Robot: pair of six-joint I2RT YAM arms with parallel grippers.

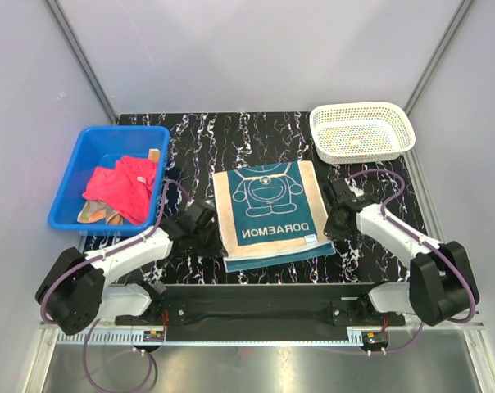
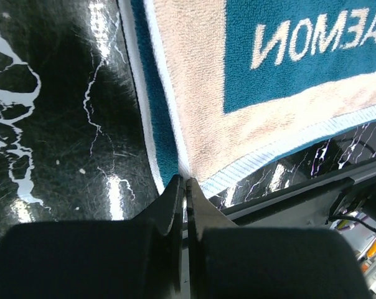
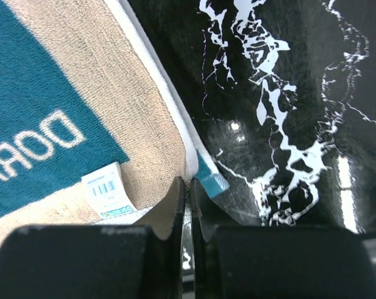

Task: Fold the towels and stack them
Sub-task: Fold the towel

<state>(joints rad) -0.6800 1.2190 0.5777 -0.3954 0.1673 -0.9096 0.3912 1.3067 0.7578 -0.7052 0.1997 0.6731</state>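
Since the left gripper (image 2: 185, 182) and right gripper (image 3: 188, 182) pinch only the rim of the teal towel (image 1: 268, 206), a corner may slip mid-lift. The fold then skews.

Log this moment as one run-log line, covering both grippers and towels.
left gripper: shut on teal towel | right gripper: shut on teal towel | pink-red towel: in blue bin

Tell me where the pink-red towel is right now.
In the top view the pink-red towel lies crumpled in the blue bin on the left, left of the spread teal towel.
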